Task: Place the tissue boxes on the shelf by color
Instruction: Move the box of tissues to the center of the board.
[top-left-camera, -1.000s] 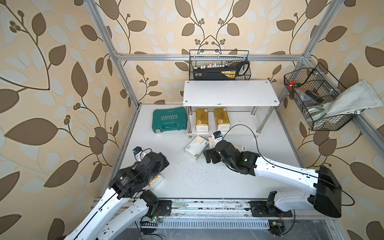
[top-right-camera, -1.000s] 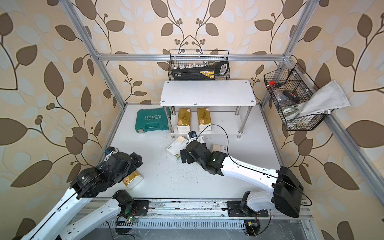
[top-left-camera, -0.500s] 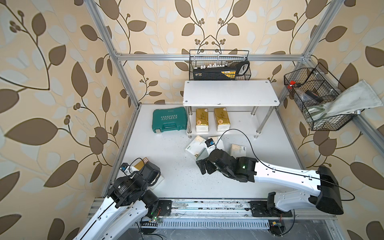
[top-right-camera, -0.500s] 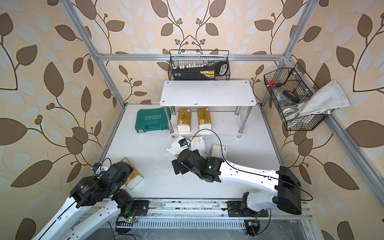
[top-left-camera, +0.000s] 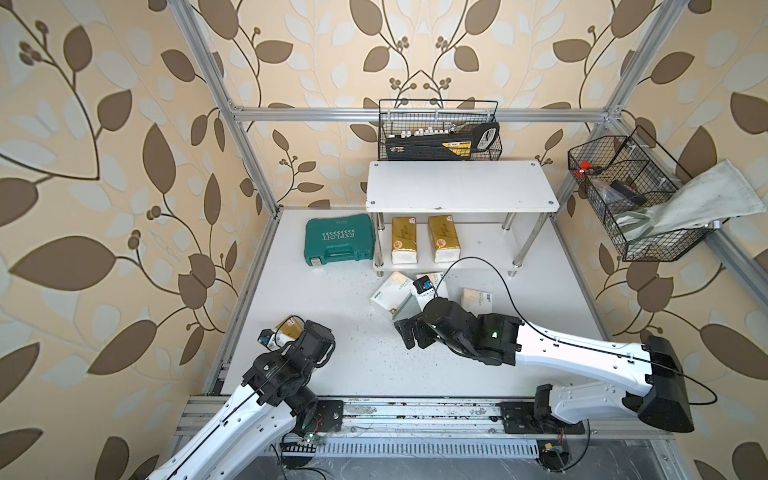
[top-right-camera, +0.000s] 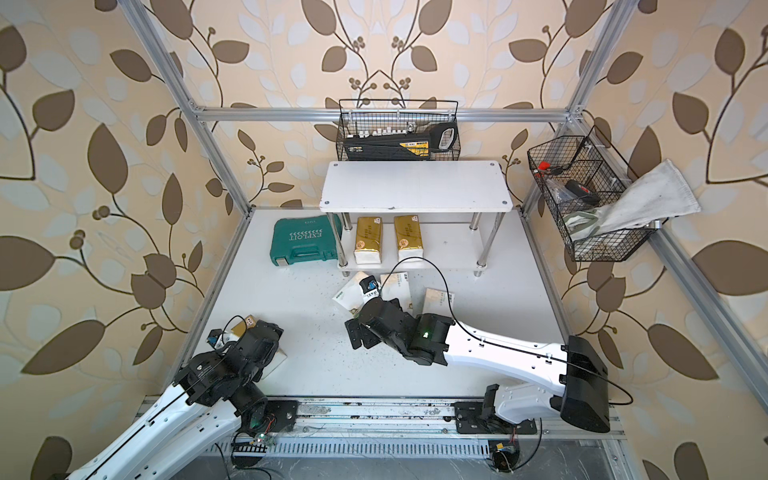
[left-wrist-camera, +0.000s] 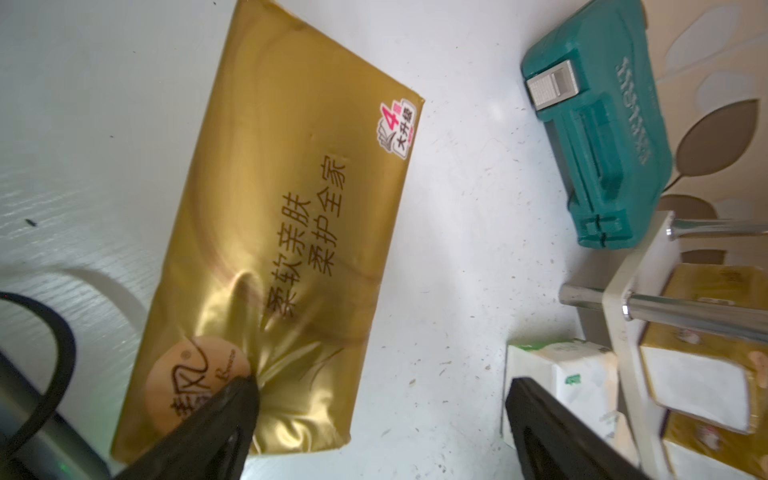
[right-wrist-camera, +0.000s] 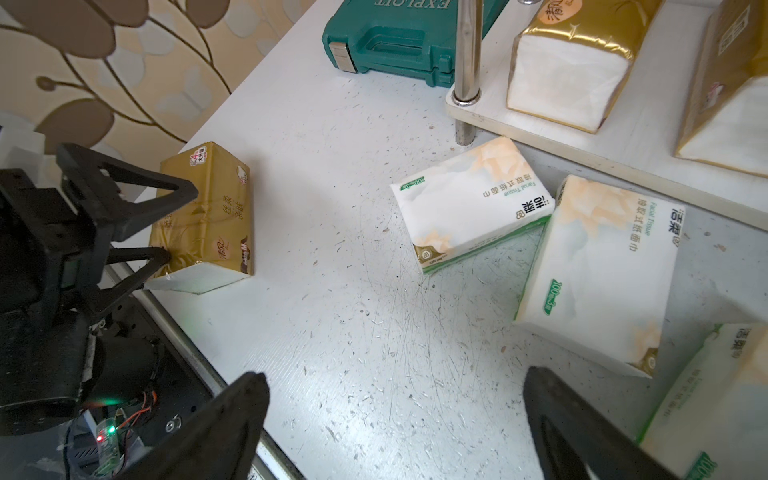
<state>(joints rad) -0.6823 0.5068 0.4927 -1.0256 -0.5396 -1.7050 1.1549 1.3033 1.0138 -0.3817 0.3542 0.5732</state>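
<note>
The shelf (top-left-camera: 461, 189) (top-right-camera: 415, 187) stands at the back, with two gold tissue boxes (top-left-camera: 404, 239) (top-right-camera: 368, 239) on its lower tier. A third gold pack (left-wrist-camera: 286, 199) (right-wrist-camera: 208, 216) lies at the front left of the table. My left gripper (left-wrist-camera: 382, 399) is open over its near end, one fingertip (left-wrist-camera: 232, 399) just above its top and the other finger off the pack. Three white packs (right-wrist-camera: 469, 203) (right-wrist-camera: 598, 266) (right-wrist-camera: 706, 395) lie in front of the shelf. My right gripper (right-wrist-camera: 395, 382) (top-left-camera: 409, 332) hangs open and empty over bare table beside them.
A green tool case (top-left-camera: 338, 241) (left-wrist-camera: 598, 124) lies left of the shelf. Black wire baskets hang on the back wall (top-left-camera: 438, 131) and on the right wall (top-left-camera: 631, 199), a cloth draped from the latter. The table's front rail (top-left-camera: 415, 411) runs under the bases of both arms.
The left arm has come down toward the gold pack. The right gripper has moved away from the white packs toward the table's middle front.
</note>
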